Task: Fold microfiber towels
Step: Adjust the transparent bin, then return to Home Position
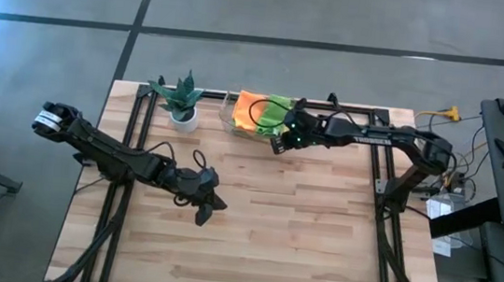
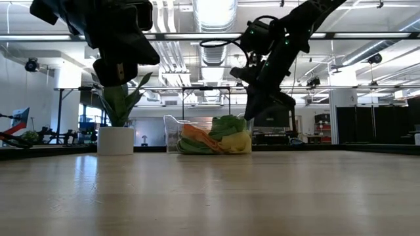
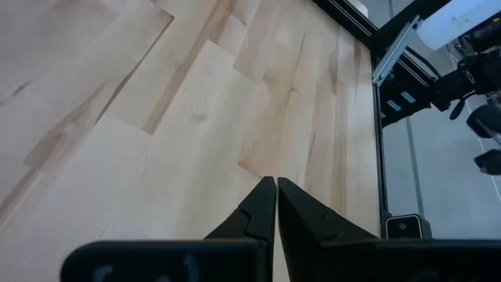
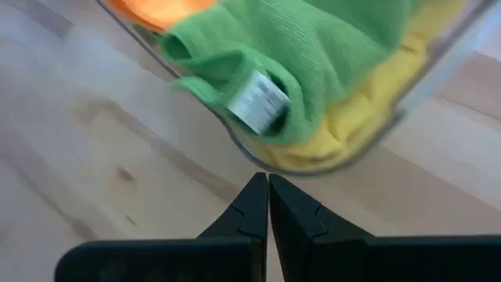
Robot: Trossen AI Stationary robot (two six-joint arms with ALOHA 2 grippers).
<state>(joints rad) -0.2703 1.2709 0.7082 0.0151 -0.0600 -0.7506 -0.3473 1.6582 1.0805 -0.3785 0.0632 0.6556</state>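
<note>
Towels of soft green, orange and yellow microfiber (image 4: 313,70), heaped in a clear plastic bin (image 1: 230,120), lie just ahead of the right claw (image 4: 268,182), pressed together, far nearer than the left claw (image 1: 204,213), likewise pressed together.

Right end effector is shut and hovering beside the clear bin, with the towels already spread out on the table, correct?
Not quite. The right end effector is shut beside the clear bin, but the towels are bunched inside the bin, not spread on the table. The low view shows this.

No text can be read; the green towel's (image 4: 313,55) white tag (image 4: 258,102) is blurred.
</note>
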